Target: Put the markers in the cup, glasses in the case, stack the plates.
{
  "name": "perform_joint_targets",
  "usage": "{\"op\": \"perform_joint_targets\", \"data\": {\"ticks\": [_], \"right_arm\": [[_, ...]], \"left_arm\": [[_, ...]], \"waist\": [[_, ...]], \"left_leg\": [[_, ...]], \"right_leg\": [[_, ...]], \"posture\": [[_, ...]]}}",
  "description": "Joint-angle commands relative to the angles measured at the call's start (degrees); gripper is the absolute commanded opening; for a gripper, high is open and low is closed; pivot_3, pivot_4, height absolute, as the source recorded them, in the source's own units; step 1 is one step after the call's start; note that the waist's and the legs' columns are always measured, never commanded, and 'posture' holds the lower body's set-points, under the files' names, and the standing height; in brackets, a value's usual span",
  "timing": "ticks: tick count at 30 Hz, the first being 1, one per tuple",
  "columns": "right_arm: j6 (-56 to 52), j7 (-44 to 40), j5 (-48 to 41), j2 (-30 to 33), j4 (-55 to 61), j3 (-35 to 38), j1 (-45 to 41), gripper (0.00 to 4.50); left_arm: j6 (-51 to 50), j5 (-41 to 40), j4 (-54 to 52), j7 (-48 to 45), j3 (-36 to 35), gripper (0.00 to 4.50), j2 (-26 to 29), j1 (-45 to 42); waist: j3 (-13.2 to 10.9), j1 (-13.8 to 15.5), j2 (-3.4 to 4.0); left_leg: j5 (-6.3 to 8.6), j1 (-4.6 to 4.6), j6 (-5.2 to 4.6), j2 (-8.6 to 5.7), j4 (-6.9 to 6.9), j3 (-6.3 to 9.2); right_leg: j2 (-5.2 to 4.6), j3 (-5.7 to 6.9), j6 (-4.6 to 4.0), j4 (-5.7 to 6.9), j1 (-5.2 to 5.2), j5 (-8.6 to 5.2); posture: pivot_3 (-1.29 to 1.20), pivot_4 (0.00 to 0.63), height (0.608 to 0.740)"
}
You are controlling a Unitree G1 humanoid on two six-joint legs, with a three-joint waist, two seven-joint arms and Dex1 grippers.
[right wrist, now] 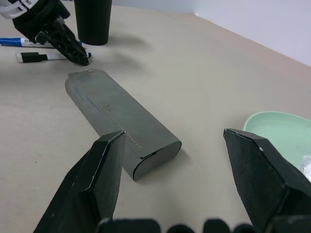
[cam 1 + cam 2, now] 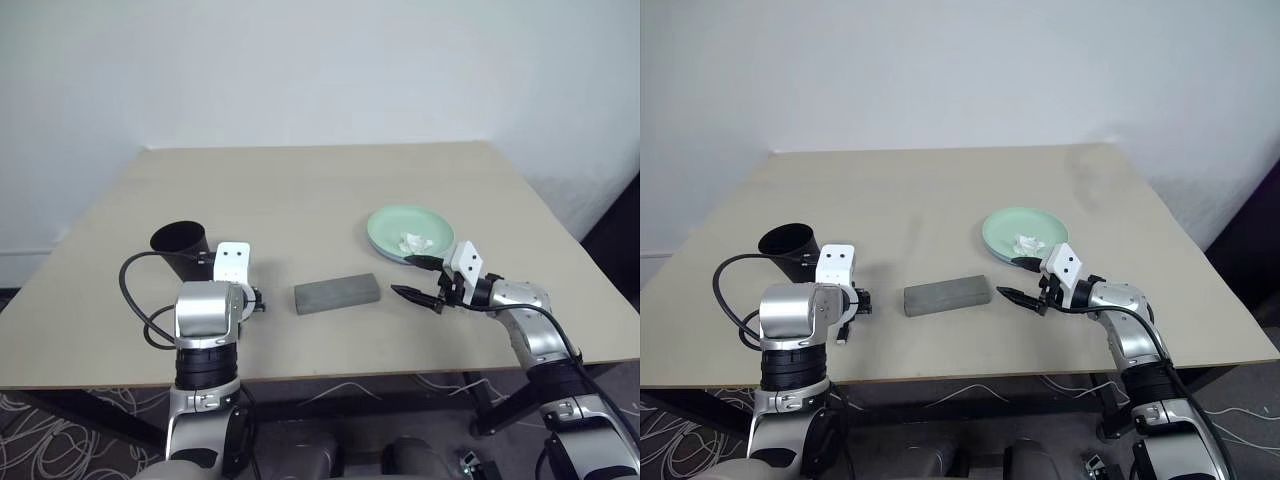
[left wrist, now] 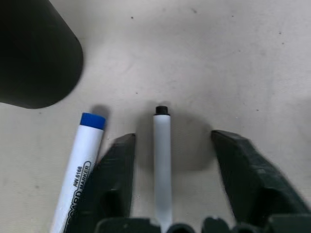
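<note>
markers lay on the beige table beside the black tapered cup (image 3: 34,53); your left gripper (image 3: 170,160) straddled the slim black-tipped white marker (image 3: 163,165), jaws apart. centre it before closing. right gripper (image 1: 189,170) hung wide, empty.

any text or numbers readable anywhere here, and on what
"AW.6168" reads along the white barrel of the blue-capped marker, next to the left pincer.
"MARKER" runs along the same barrel; a larger word beside it is cut off and cannot be read.
The black-capped marker, the cup, the case and the green plate carry no readable text.
</note>
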State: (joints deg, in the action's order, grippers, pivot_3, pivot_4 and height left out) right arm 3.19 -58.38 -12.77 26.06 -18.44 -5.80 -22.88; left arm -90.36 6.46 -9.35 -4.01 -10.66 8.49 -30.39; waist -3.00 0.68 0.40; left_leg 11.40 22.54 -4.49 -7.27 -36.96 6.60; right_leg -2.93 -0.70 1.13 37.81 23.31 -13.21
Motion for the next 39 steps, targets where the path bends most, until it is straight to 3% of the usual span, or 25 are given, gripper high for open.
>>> {"op": "perform_joint_targets", "data": {"ticks": [1,4,10,16,20,27,32,39], "right_arm": [[1.42,0.41,-0.19,0.36,1.64,1.32,-0.77,3.5],[1.6,0.49,-0.03,0.31,1.23,1.25,-0.96,3.5],[1.88,0.49,0.14,0.49,0.74,1.11,-1.1,3.5],[2.1,0.59,0.46,0.38,0.22,1.17,-1.41,3.5],[2.44,0.6,0.7,0.28,-0.27,1.17,-1.6,3.5],[2.72,0.73,0.73,0.46,-0.45,1.33,-1.64,3.5],[2.62,0.78,0.77,0.6,-0.14,1.3,-1.35,3.5],[2.31,0.76,0.78,0.81,0.39,1.27,-1.03,3.5]], "left_arm": [[-1.18,-0.13,-0.47,1.19,-1.29,0.97,-0.07,-1.63],[-0.89,-0.41,-0.6,1.79,-1.15,0.06,0.12,-1.62],[4.99,-2.79,-2.49,-0.79,3.33,0.06,2.79,-0.46],[32.02,-3.88,-5.67,-7.93,11.53,0.06,10.01,1.98],[50.47,-6.11,-3.97,-9.94,9.1,0.06,10.19,1.24],[76.6,-1.11,5.22,-0.09,3.59,0.06,13.14,0.86],[87.87,0.09,14.06,6.03,-0.07,0.06,14.46,0.6],[94.99,0.83,22.99,9.43,-1.27,0.06,15.85,0.38]], "waist": [[0.0,-0.03,0.0],[0.0,-0.01,0.0],[0.0,0.01,0.0],[0.0,0.03,0.02],[-0.01,0.1,0.02],[0.0,0.11,0.03],[0.0,0.32,0.02],[0.01,0.31,0.02]], "left_leg": [[0.0,0.0,0.0,0.0,0.0,0.0],[0.0,-0.01,0.0,0.01,0.01,0.0],[-0.01,0.0,0.01,0.01,0.01,0.0],[-0.02,0.02,0.04,0.0,0.04,0.0],[-0.02,0.03,0.03,0.01,0.08,0.0],[-0.03,0.03,0.06,0.04,0.13,-0.01],[-0.04,0.02,0.06,0.02,0.08,-0.01],[-0.04,0.03,0.06,0.02,0.06,-0.01]], "right_leg": [[0.0,0.0,0.0,0.0,0.0,0.0],[0.01,0.01,0.0,0.01,0.01,0.0],[0.0,0.01,0.0,0.0,0.01,0.0],[-0.02,-0.01,-0.03,-0.02,0.02,0.01],[-0.03,0.0,-0.04,-0.07,0.03,0.0],[0.02,-0.03,-0.12,-0.08,0.12,0.05],[0.0,0.0,-0.11,-0.09,0.04,0.06],[0.0,0.01,-0.1,-0.08,0.04,0.06]], "posture": [[0.0,0.0,0.734],[0.0,0.0,0.734],[0.0,0.0,0.734],[0.0,0.0,0.734],[0.0,0.0,0.734],[0.0,0.0,0.734],[0.0,0.0,0.734],[0.0,0.0,0.734]]}}
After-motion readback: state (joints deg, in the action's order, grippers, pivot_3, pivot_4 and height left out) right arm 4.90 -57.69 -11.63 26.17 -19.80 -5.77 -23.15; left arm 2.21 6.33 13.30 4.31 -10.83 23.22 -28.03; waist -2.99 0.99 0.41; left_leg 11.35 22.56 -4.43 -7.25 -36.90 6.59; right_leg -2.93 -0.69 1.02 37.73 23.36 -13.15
